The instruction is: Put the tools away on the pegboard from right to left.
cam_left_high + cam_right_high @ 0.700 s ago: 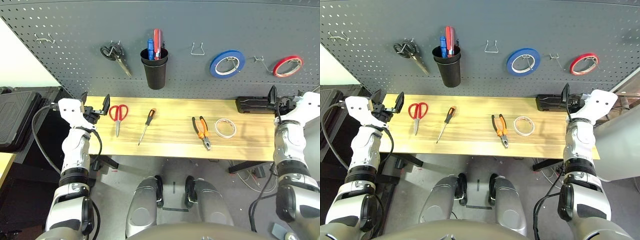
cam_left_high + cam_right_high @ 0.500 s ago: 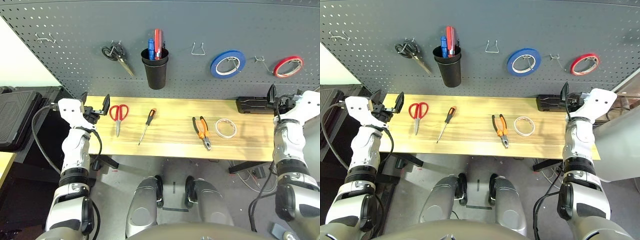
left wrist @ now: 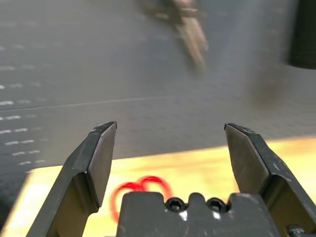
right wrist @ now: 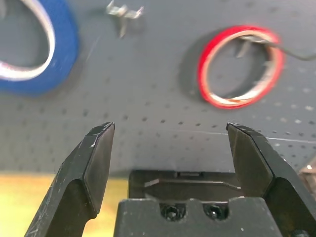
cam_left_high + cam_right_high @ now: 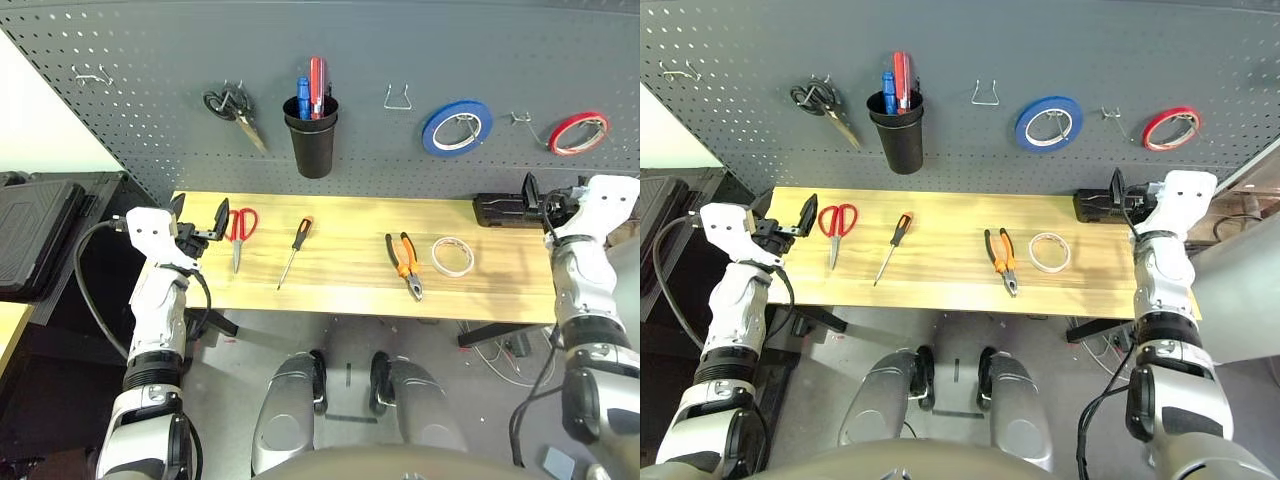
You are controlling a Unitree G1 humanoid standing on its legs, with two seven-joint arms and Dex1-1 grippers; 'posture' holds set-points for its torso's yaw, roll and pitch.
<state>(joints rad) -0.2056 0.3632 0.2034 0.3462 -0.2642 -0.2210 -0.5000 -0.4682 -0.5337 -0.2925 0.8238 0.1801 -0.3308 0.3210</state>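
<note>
On wooden table [image 5: 340,290]: one red-handled scissors [image 5: 237,229], one screwdriver [image 5: 293,249], one pliers [image 5: 403,262], one white tape roll [image 5: 451,256]. Pegboard [image 5: 380,150] at 12 o'clock. Left gripper [image 5: 199,217] at 9 o'clock, right gripper [image 5: 534,194] at 3 o'clock, both level, fingers wide, empty.

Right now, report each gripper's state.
Left gripper: open, holding nothing.
Right gripper: open, holding nothing.

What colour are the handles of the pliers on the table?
Orange with black, on the pliers; clearest in the left eye view.
</note>
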